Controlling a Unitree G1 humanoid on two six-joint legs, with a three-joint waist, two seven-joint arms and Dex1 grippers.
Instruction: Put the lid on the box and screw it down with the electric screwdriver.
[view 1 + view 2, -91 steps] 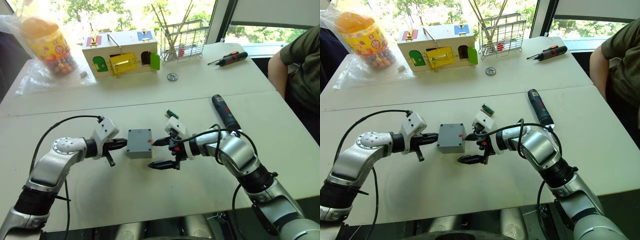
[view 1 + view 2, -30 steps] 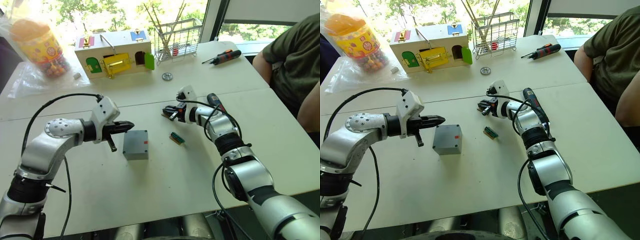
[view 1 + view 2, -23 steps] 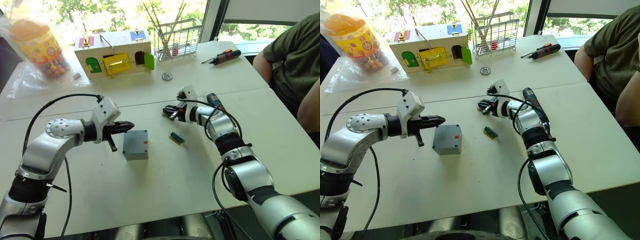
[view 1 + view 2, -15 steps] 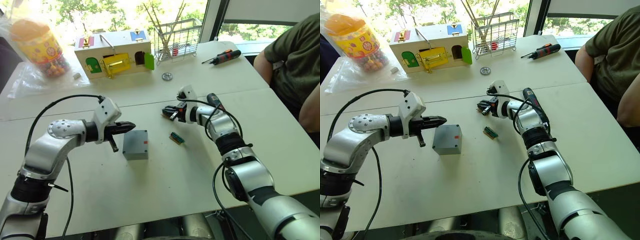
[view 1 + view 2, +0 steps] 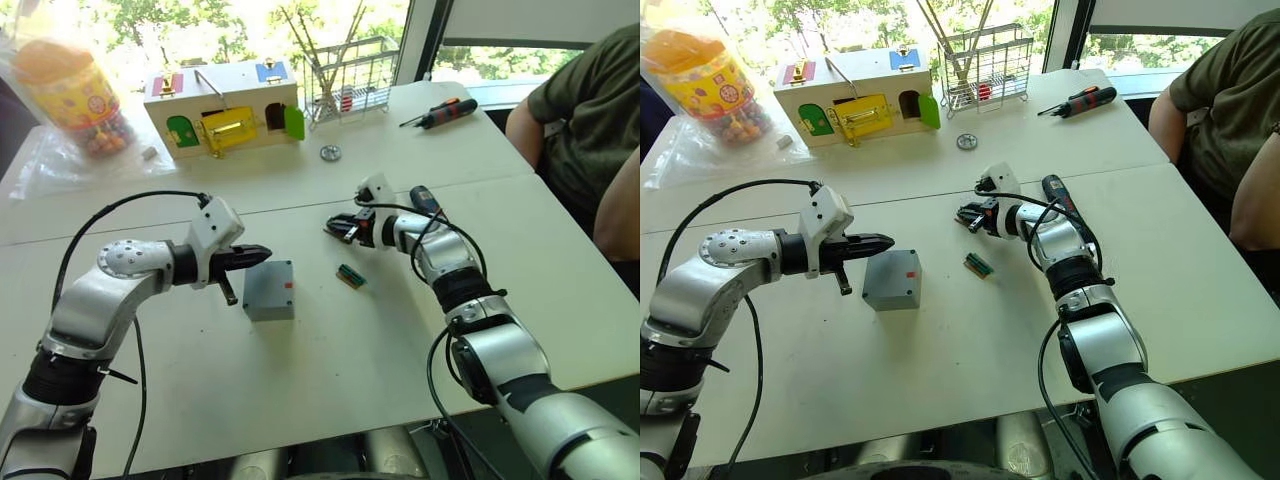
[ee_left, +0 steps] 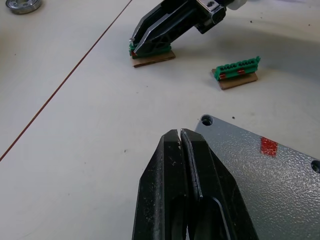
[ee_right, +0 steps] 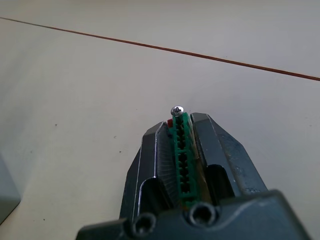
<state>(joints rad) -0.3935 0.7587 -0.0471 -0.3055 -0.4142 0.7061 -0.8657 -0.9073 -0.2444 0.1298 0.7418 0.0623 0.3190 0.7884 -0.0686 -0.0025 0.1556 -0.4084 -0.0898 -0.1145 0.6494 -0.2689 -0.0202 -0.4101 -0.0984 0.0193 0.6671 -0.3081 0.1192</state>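
The box [image 5: 269, 291] sits lid-on [image 6: 270, 170] on the white table [image 5: 330, 370], bare tabletop on its near side. The left gripper [image 5: 262, 254], fingers pressed together, hovers at the box's far-left corner. Right of the box lies a green connector strip [image 5: 349, 276]; beyond it the right gripper [image 5: 331, 228] pinches a second green strip [image 7: 181, 155]. The electric screwdriver [image 5: 424, 201] lies farther right, near a seated person [image 5: 585, 120].

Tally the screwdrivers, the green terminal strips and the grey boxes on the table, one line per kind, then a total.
Screwdrivers: 2, the electric screwdriver and the red-and-black hand screwdriver.
Green terminal strips: 2, the held green strip in the right pincer and the loose green strip.
Grey box: 1.
Total: 5.
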